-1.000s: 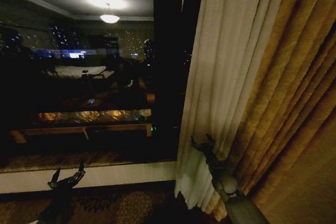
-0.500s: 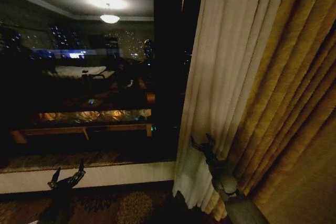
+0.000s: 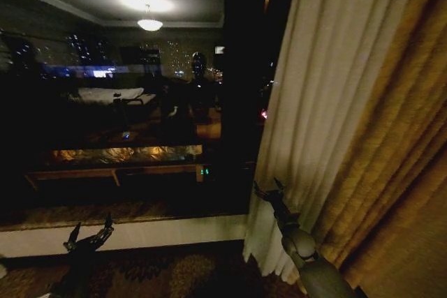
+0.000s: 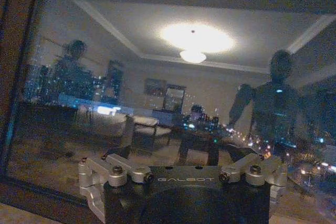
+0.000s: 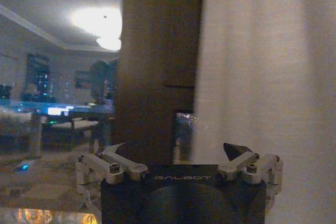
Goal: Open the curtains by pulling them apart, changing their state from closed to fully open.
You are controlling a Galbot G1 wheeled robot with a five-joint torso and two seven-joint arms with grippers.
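a sheer cream curtain (image 3: 318, 102) is being seen gathered at the right of a dark window (image 3: 119, 102), beside a golden drape (image 3: 398, 158). the right claw (image 3: 267, 188) is being held open just beside the curtain's lower edge. the left claw (image 3: 89, 232) is being held open, low near the window sill (image 3: 126, 232).
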